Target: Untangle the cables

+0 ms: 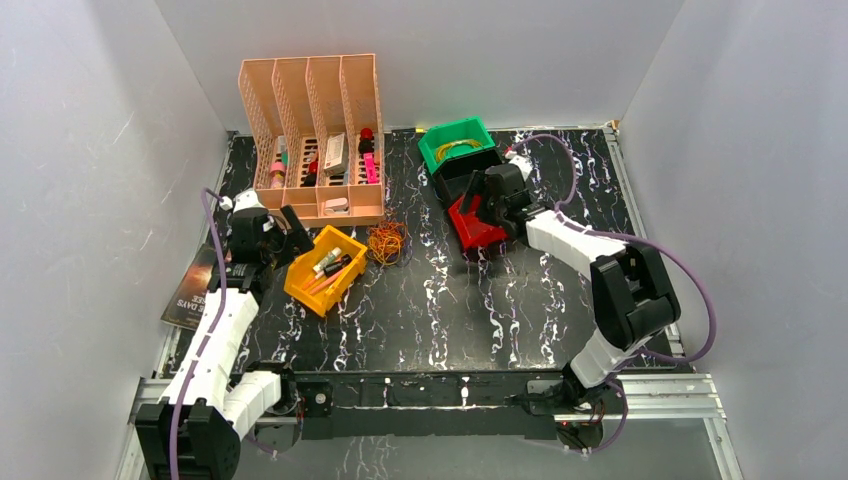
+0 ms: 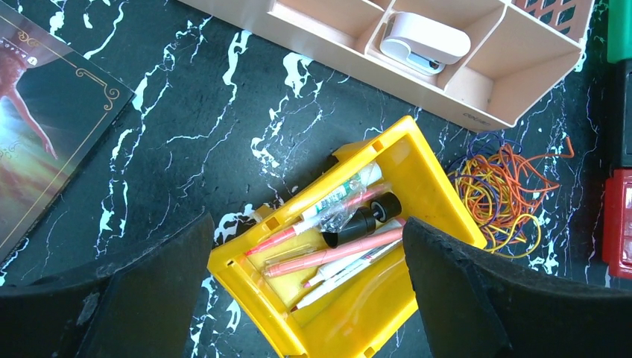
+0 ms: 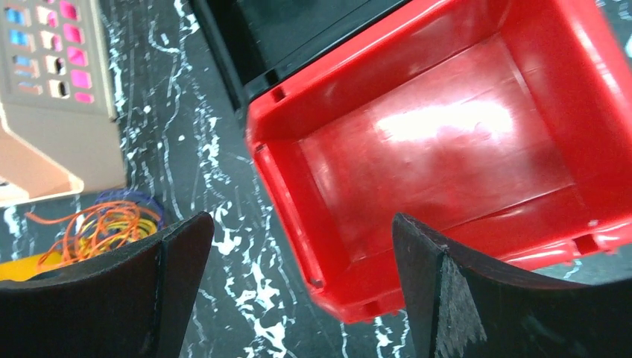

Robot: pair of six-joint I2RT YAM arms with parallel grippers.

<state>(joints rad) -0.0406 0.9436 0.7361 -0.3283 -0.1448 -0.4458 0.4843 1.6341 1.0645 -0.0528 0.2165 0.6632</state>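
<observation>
The cables point(image 1: 387, 241) are a small tangle of thin orange, yellow and purple wire loops lying on the black marbled table, just right of the yellow bin. They show in the left wrist view point(image 2: 504, 195) and at the left edge of the right wrist view point(image 3: 100, 226). My left gripper point(image 1: 281, 240) is open and empty, its jaws spread above the yellow bin point(image 2: 387, 298), left of the cables point(image 2: 308, 283). My right gripper point(image 1: 478, 212) is open and empty over the near corner of the red bin point(image 3: 447, 149), well right of the cables point(image 3: 302, 287).
The yellow bin point(image 1: 323, 268) holds pens and markers. A peach organiser point(image 1: 315, 130) stands at the back left. A green bin point(image 1: 455, 143) with yellow wire loops, a black bin point(image 1: 462, 170) and the empty red bin point(image 1: 475, 225) sit at the back right. A book point(image 1: 190, 290) lies at the left edge.
</observation>
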